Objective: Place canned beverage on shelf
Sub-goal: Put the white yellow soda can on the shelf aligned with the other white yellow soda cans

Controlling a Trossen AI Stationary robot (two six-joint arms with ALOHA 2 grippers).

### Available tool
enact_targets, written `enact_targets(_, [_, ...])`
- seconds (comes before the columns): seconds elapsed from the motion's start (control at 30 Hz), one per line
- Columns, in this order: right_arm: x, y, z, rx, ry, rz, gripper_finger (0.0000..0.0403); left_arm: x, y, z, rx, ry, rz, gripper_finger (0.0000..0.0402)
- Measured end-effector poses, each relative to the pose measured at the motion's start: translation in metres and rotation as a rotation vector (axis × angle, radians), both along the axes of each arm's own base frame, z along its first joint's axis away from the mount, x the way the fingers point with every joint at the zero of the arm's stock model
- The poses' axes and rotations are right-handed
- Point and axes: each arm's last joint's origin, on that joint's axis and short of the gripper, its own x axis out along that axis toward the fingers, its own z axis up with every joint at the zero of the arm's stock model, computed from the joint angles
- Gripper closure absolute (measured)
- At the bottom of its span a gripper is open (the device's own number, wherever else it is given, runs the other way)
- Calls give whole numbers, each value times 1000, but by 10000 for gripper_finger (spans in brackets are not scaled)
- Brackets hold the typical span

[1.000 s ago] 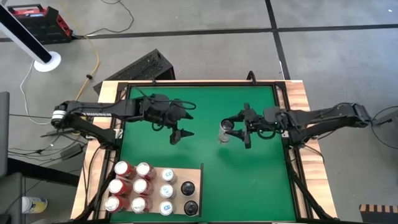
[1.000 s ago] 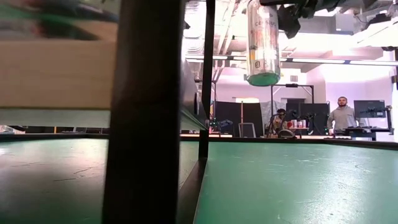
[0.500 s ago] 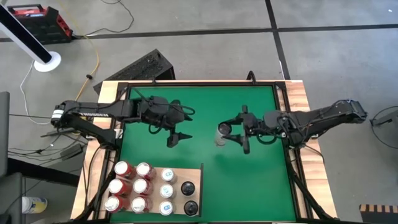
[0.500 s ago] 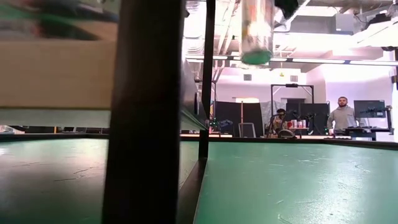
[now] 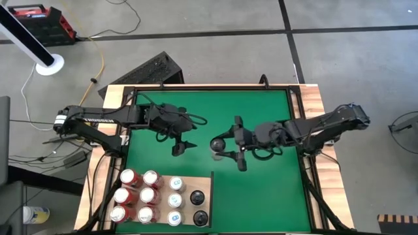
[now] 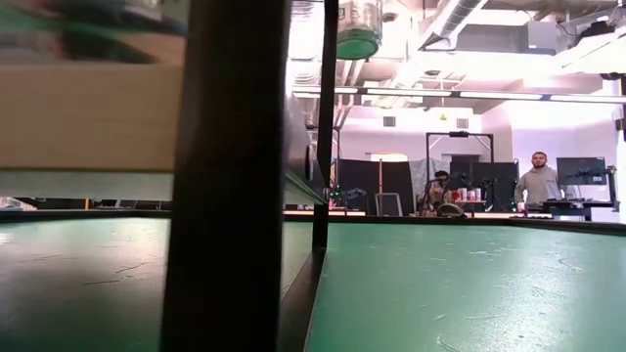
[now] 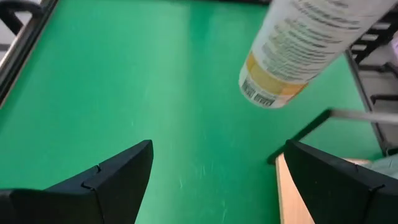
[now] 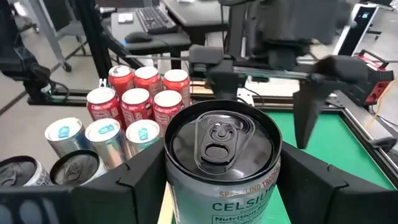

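While it hangs clear of the mat, the held can: a silver Celsius can (image 8: 221, 162) gripped upright in the right gripper (image 5: 225, 145), above the middle of the green mat (image 5: 261, 189); in the low view only its green-rimmed base (image 6: 358, 37) shows, high above the mat.
Right gripper: jaws closed on the can's sides, one dark finger (image 8: 121, 186) pressed on each flank, pull-tab lid facing up.
Left gripper: hovering over the mat's left half (image 5: 181, 140), jaws spread wide and holding nothing; its wrist view shows the can's label (image 7: 298, 46) beyond its fingers (image 7: 106, 180), apart from them.
Shelf: pale wooden board (image 5: 204, 183) at the mat's near left corner, below and to the left of the held can in the high view.
Red cans: six (image 5: 137, 194) standing together on the shelf's left part.
Silver cans: three (image 5: 175, 200) in a column just right of the red ones.
Dark cans: two (image 5: 198, 207) at the shelf's right edge.
Background: a person (image 6: 537, 181) standing in the room beyond the table.
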Motion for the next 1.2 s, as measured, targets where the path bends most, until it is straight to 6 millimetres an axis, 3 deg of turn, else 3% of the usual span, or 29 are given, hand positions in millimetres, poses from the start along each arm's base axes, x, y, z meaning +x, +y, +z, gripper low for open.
enact_targets(0.27, [33, 15, 8, -30, 16, 14, 129, -12, 1, -2, 38, 80, 35, 85])
enact_targets(0.67, [69, 29, 14, -30, -3, 7, 129, -89, 3, 45, 134, -142, 71, 174])
enact_targets(0.87, [82, 33, 9, -25, 3, 5, 129, -130, 2, 35, 75, -252, 96, 217])
enact_targets(1.2, [94, 37, 1, 3, 15, 4, 122, -174, -1, -14, -87, -539, 53, 307])
